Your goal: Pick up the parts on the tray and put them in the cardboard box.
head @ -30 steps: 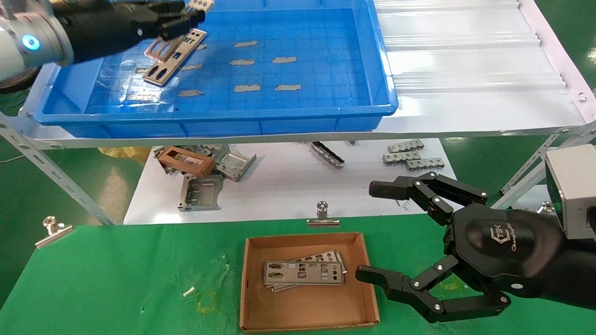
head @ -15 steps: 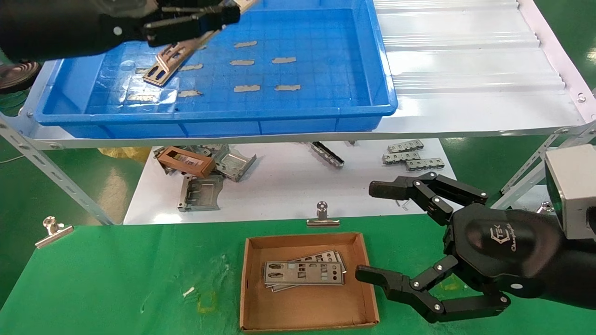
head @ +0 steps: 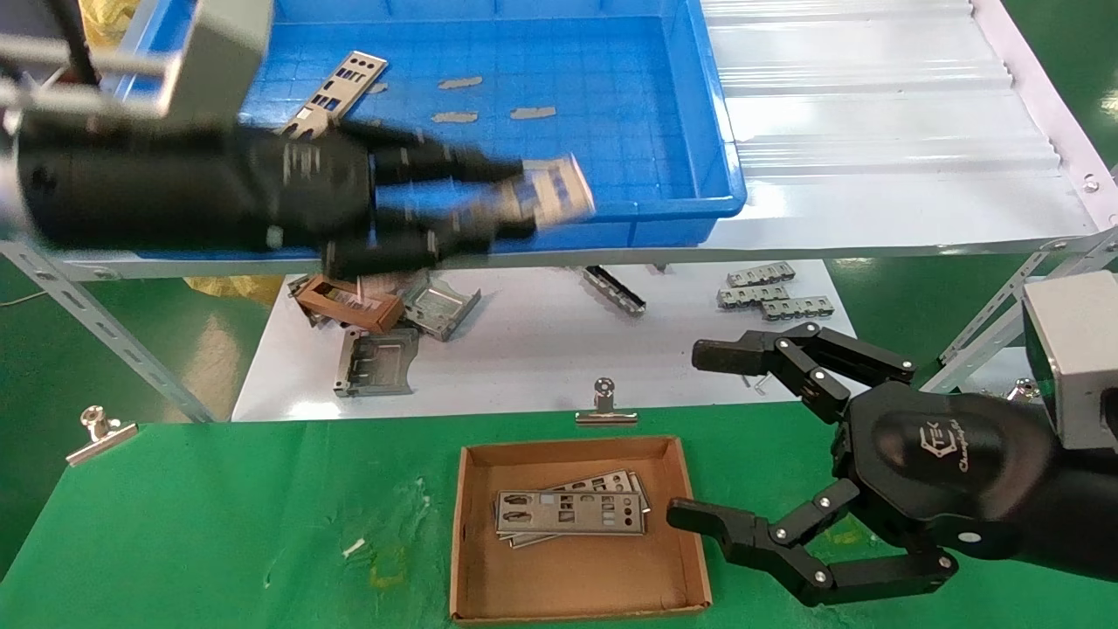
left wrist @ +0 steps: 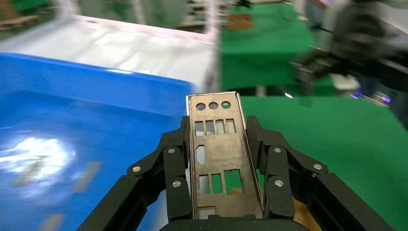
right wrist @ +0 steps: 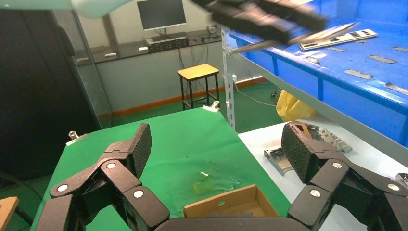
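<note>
While clamped on a thin silver-grey punched metal plate, the left gripper hangs over the bright blue plastic tray's front rim. Beside the small brown cardboard box, the right gripper rests wide open, holding nothing. Its black housing reads "TEK".

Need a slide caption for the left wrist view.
Left gripper clamps a punched metal plate between its fingers, above the blue tray rim and green table.

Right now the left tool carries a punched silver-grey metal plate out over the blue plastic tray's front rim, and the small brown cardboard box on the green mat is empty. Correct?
Not quite. The left tool does grip a punched silver-grey metal plate at the blue plastic tray's front rim, but the small brown cardboard box is not empty: the head view shows stacked metal plates lying in it.
</note>
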